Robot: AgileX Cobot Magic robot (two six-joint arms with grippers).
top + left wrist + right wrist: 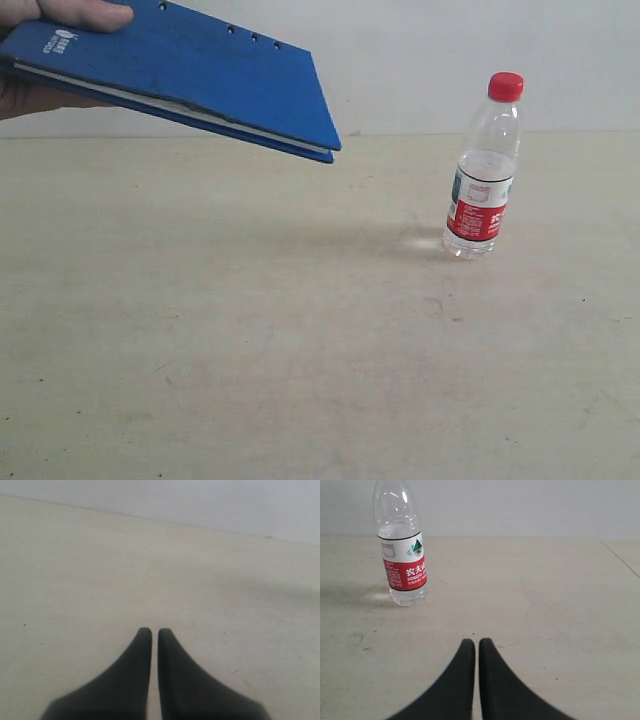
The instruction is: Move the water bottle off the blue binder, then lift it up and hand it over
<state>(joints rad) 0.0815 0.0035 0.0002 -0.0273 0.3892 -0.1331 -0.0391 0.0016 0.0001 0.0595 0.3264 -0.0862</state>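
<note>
The water bottle (484, 170) stands upright on the pale table (250, 350) at the right, clear with a red cap and a red-and-white label. It shows in the right wrist view too (402, 555), some way off from my right gripper (477, 642), which is shut with nothing between its fingers. The blue binder (190, 75) is held in the air at the upper left by a person's hand (70, 14), tilted down toward the right. My left gripper (154, 631) is shut and empty over bare tabletop. Neither gripper shows in the exterior view.
A pale wall (450, 50) rises behind the table's far edge. The bottle casts a faint shadow on the tabletop to its left.
</note>
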